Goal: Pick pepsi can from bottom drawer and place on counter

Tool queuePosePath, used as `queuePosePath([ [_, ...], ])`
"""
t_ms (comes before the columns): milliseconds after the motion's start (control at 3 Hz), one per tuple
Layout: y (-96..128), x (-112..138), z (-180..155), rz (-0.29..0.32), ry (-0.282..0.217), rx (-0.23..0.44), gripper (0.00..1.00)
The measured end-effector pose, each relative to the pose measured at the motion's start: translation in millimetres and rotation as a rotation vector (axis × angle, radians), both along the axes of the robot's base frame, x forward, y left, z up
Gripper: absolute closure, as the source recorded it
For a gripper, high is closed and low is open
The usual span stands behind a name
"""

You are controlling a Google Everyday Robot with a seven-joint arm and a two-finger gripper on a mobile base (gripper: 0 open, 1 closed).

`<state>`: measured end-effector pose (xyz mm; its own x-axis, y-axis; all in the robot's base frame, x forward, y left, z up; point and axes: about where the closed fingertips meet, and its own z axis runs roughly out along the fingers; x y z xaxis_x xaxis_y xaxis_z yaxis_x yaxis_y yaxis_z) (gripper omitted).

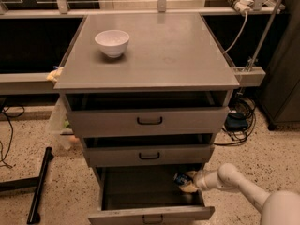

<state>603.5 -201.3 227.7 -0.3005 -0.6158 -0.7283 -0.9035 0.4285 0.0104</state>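
Note:
The bottom drawer (150,213) of the grey cabinet is pulled out, and its inside is dark. My gripper (187,182) reaches into it from the right, over the drawer's right side. It is shut on the pepsi can (179,177), a small dark blue can that shows at the fingertips just above the drawer floor. The counter (159,55) is the flat grey top of the cabinet, well above the gripper.
A white bowl (112,42) stands on the counter at the back left. The top drawer (149,121) and middle drawer (149,155) are slightly open above the gripper. A black stand leg (40,184) lies on the floor at left; cables lie at right.

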Motion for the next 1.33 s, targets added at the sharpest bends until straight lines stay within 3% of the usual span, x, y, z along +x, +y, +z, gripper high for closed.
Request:
queuePosePath([
  [333,-1,-31,43,0.057,0.039,0.040,1.00],
  [667,4,-48,126,0.134,0.021,0.122,1.00],
  [1000,14,-43,240,0.216,-0.111,0.162,1.00],
  [1333,17,-36,262,0.229,-0.139,0.148,1.00],
])
